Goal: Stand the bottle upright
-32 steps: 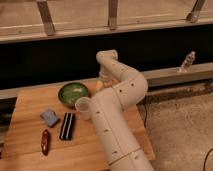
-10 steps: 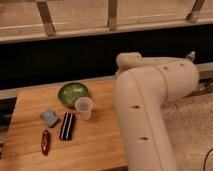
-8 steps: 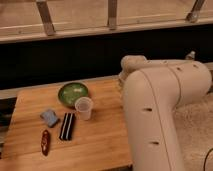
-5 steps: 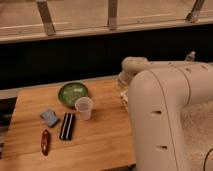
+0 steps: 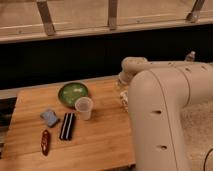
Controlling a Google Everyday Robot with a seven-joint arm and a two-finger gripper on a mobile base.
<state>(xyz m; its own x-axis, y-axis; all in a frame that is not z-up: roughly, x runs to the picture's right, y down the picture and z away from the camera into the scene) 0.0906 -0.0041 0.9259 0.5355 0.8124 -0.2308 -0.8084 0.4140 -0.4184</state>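
The bottle is hidden; my white arm [image 5: 160, 115] fills the right side of the camera view and covers the right end of the wooden table [image 5: 30, 107]. A small pale shape [image 5: 122, 96] shows at the arm's left edge by the table's right side, and I cannot tell what it is. My gripper is hidden behind the arm, somewhere past the elbow [image 5: 132, 67], and it is shut. Whether it holds anything does not show.
On the table are a green bowl [image 5: 73, 93], a translucent cup [image 5: 84, 108], a blue-grey pad [image 5: 49, 117], a black flat object [image 5: 67, 125] and a reddish-brown object [image 5: 45, 142]. A clear narrow-necked bottle [image 5: 190, 56] stands far right. A dark wall and railing lie behind.
The arm has swung to the right and nearer the camera. It now covers only the table's right end, and the bowl, cup and small items stay where they were.
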